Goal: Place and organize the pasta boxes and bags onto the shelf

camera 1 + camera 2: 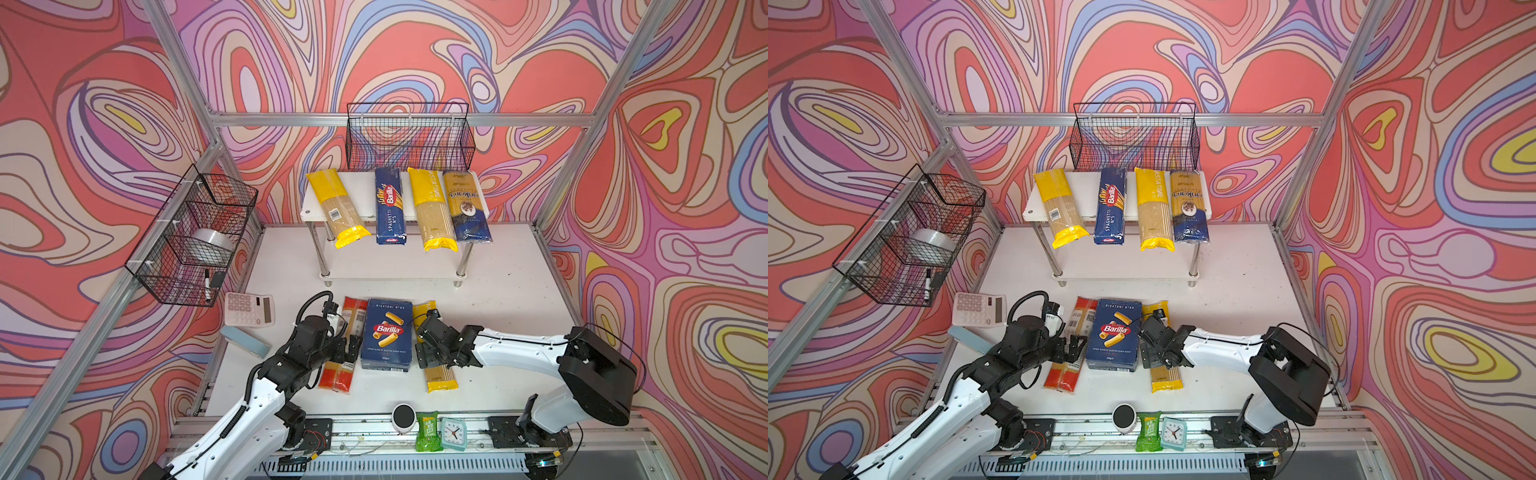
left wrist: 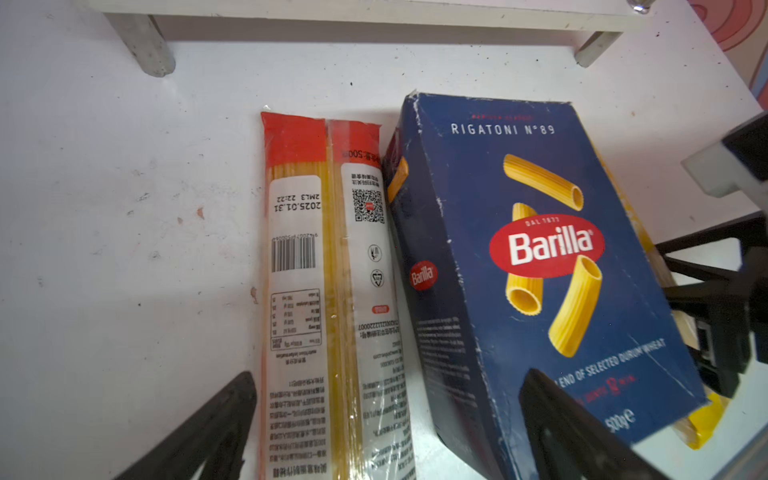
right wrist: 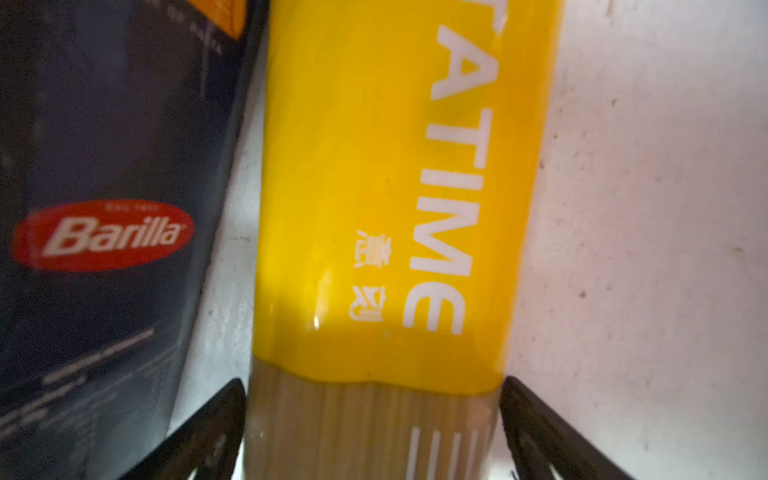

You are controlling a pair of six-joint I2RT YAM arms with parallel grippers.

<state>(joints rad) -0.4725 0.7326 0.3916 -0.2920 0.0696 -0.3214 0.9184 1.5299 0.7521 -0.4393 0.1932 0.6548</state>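
Note:
The white shelf point(image 1: 365, 195) stands at the back. Its upper board carries a yellow-ended bag point(image 1: 337, 208), the spaghetti box point(image 1: 390, 205), another yellow-ended bag point(image 1: 432, 210) and a gold and blue bag point(image 1: 467, 208). On the table in front, the rigatoni box point(image 1: 387, 332) lies flat between a red-ended bag point(image 1: 336, 376) and a yellow-ended bag point(image 1: 440, 376). My left gripper point(image 1: 351, 347) is open low over the red-ended bag point(image 2: 332, 257), one finger point(image 2: 573, 428) above the box's edge. My right gripper point(image 3: 374, 436) is open, its fingers astride the yellow-ended bag point(image 3: 395, 187).
A calculator point(image 1: 249, 309) and a pale blue block point(image 1: 245, 340) lie left of the left arm. Black wire baskets hang on the back wall point(image 1: 409, 137) and left wall point(image 1: 191, 237). A round speaker point(image 1: 404, 417), green snack packet point(image 1: 428, 432) and small clock point(image 1: 454, 433) line the front edge.

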